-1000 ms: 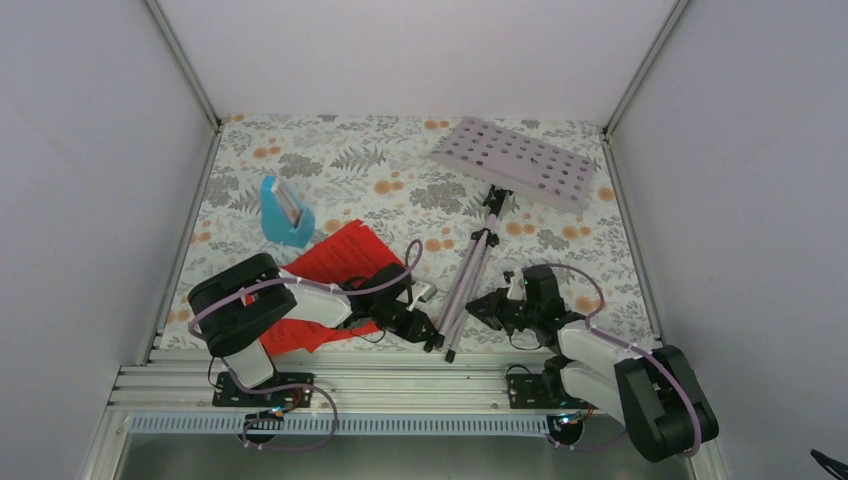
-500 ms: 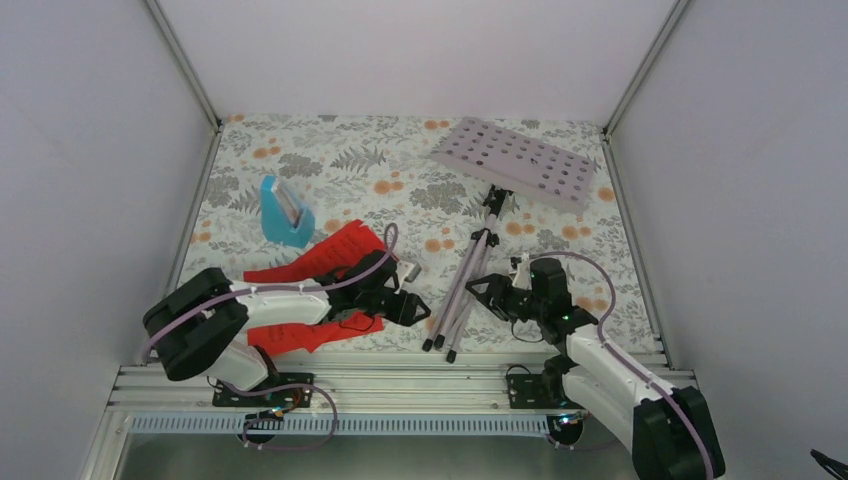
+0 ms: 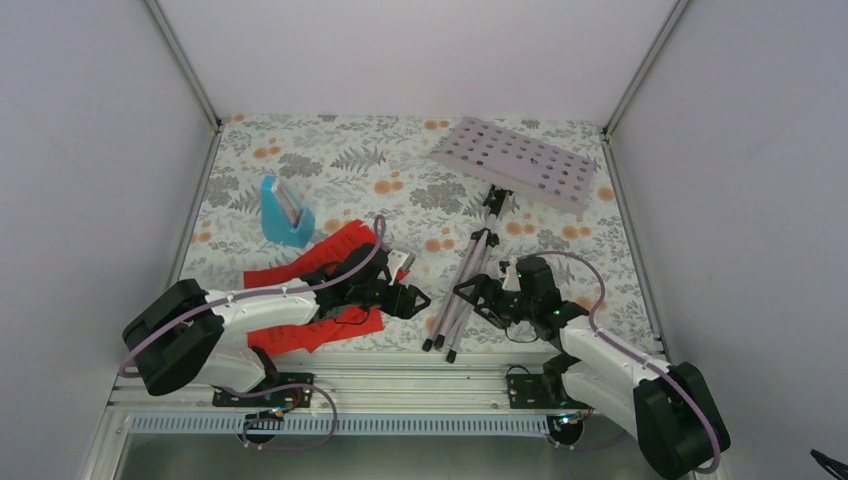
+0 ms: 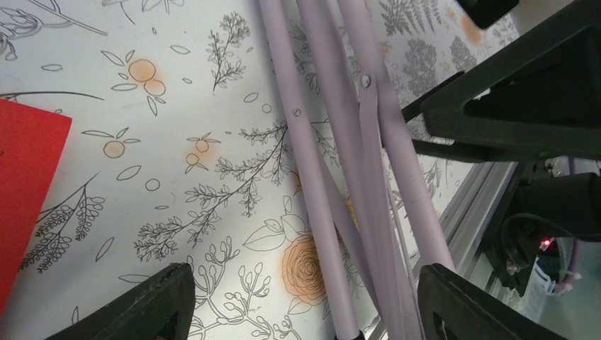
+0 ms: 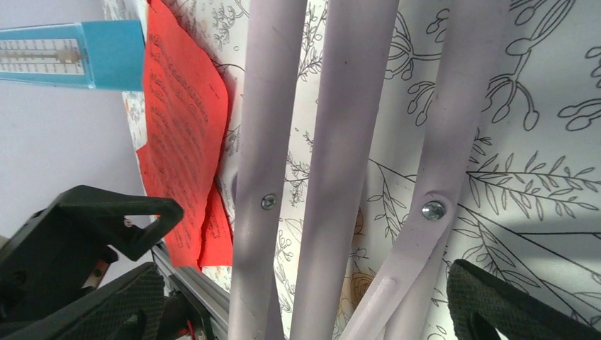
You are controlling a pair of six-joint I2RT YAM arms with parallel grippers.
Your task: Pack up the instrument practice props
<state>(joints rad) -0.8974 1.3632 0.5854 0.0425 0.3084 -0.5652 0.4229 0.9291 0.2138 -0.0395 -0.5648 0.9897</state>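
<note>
My two grippers are low over the near part of the flowered tablecloth [image 3: 330,160], pointing toward each other. My left gripper [image 3: 417,300] has its fingers [image 4: 159,301] spread wide and holds nothing. Its wrist view shows the folded legs [image 4: 333,177] of the pale lilac music stand [image 3: 476,255] lying on the cloth in front of the gap, with no finger touching them. My right gripper [image 3: 468,292] is also spread wide and empty. It comes to the same legs [image 5: 340,142] from the other side, and its fingers [image 5: 507,308] stand apart from them. From above I cannot tell whether its tips touch the legs or are only just beside them.

The legs lie together, with their ends near the metal rail at the table edge, and both grippers are next to them.

The red sheet-music pages [image 3: 335,250] lie under and behind my left arm, partly covered by it. They look bent and are not flat in one pile.

A little farther and to the left stands the light-blue metronome [image 3: 283,212], just beside the top edge of the red pages.

Farthest, on the right, the stand's perforated desk [image 3: 515,162] lies tilted near the back wall, joined to the pole.
</note>
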